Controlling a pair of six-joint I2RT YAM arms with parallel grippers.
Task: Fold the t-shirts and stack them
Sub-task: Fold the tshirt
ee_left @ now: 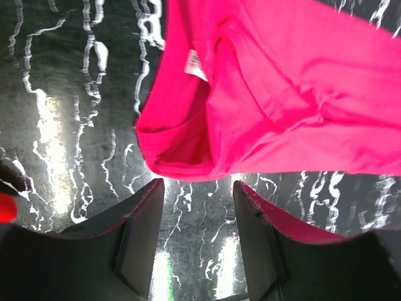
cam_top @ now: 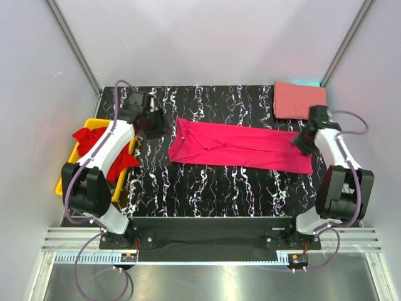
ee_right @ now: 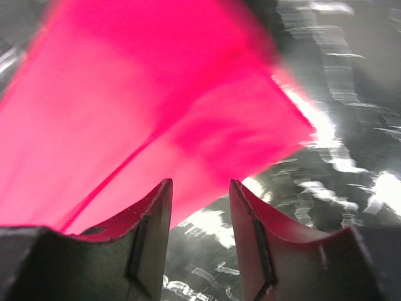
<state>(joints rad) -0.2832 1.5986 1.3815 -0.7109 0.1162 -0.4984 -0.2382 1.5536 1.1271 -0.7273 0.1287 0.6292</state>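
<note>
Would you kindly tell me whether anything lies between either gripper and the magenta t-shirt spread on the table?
Nothing visible does. The left gripper, jaws open, faces the collar end of the magenta t-shirt with only bare table between; the right gripper, also open, sits at the hem corner, equally unobstructed.

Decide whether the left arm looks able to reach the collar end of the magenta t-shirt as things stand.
Probably yes. The left arm has its jaws open just short of the magenta t-shirt, whose collar end lies flat on the table, with nothing between them.
</note>
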